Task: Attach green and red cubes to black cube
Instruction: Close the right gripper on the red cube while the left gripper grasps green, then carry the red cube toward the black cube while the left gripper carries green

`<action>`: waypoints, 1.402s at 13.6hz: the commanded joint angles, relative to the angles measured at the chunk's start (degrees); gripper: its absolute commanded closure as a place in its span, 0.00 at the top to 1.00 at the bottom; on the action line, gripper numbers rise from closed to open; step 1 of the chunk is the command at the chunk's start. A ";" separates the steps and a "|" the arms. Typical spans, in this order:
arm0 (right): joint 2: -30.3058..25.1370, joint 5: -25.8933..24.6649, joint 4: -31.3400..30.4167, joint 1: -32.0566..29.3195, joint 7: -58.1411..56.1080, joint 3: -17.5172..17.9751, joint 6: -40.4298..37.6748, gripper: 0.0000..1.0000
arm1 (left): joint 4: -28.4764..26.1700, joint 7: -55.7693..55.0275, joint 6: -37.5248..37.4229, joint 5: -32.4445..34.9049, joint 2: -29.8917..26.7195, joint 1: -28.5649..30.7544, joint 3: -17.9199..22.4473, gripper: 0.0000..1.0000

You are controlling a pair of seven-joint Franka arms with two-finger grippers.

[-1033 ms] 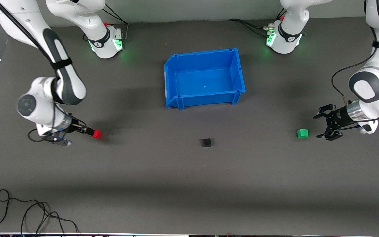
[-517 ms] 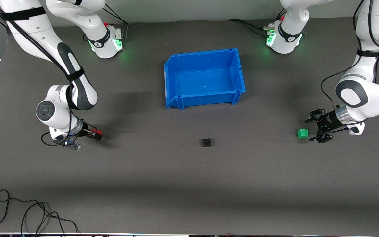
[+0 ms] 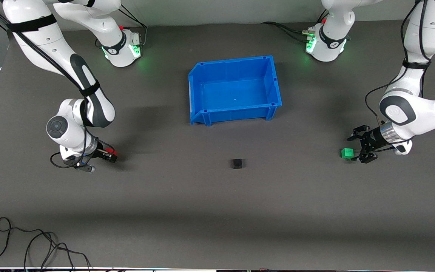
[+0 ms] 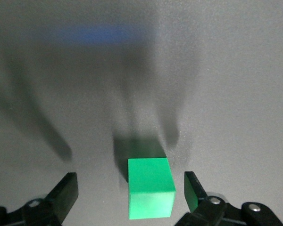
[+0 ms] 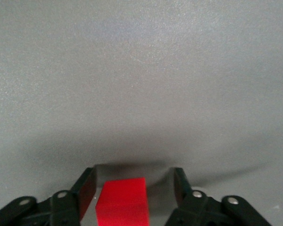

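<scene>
In the front view, the black cube [image 3: 237,163] sat alone on the dark table [image 3: 217,211], nearer to the camera than the empty blue bin [image 3: 232,62] and about midway between the two arms, probably as the fixed piece to which the other two would be brought. Toward the right arm's end of the table, the right end effector [image 3: 110,155] was down at the table surface with the red cube [image 3: 114,153] at its tip. Toward the left arm's end, the left end effector [image 3: 357,149] was equally low, with the green cube [image 3: 347,152] just at its fingers. Both coloured cubes lay well apart from the black one, so nothing was attached yet. A loose cable [image 3: 32,241] lay at the table's near edge. In the left wrist view, the green cube [image 4: 150,193] rested on the table between the fingers [image 4: 66,193], which stood wide apart with clear gaps on both sides, lined up for a squeeze across two flat faces. In the right wrist view, the red cube [image 5: 122,202] also sat on the table between the fingers [image 5: 87,188]; these were closer in, one nearly at the cube's face, but a gap showed at the other, so the cube appeared bracketed rather than clamped. Both arms seemed placed so each could pick up its own cube.
</scene>
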 commanded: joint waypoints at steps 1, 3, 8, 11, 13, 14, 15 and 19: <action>-0.29 0.79 -0.62 0.25 0.66 -0.24 0.97 0.73 | -0.08 1.99 0.72 -1.38 -0.05 -0.50 0.42 0.78; -0.38 0.79 -0.62 0.25 0.75 -0.24 1.06 0.73 | -0.08 2.60 0.72 -1.46 -0.05 -0.33 0.42 0.38; -0.29 0.79 -0.62 0.25 0.31 -0.24 1.15 0.68 | 1.14 2.17 -0.59 -1.90 -0.57 -0.06 0.42 0.22; -0.11 0.79 -0.53 0.25 -0.04 -0.24 1.24 0.68 | 3.69 1.12 -4.88 -2.08 -1.63 0.02 0.94 0.22; -0.11 0.79 -0.53 0.25 -0.13 -0.24 1.24 0.68 | 5.88 -0.90 -8.74 -1.64 -3.03 1.51 1.03 0.21; -0.02 0.79 -0.53 0.17 -0.13 -0.15 1.24 0.68 | 7.90 -2.39 -12.77 -1.12 -3.56 2.21 1.12 0.21; 0.06 0.79 -0.53 0.17 -0.13 -0.15 1.32 0.68 | 10.61 -4.67 -17.33 0.28 -3.74 2.57 1.90 0.21; 0.41 0.79 -0.36 0.08 -0.13 0.64 1.32 0.68 | 21.87 -18.91 -26.69 9.51 -2.07 1.87 2.26 0.19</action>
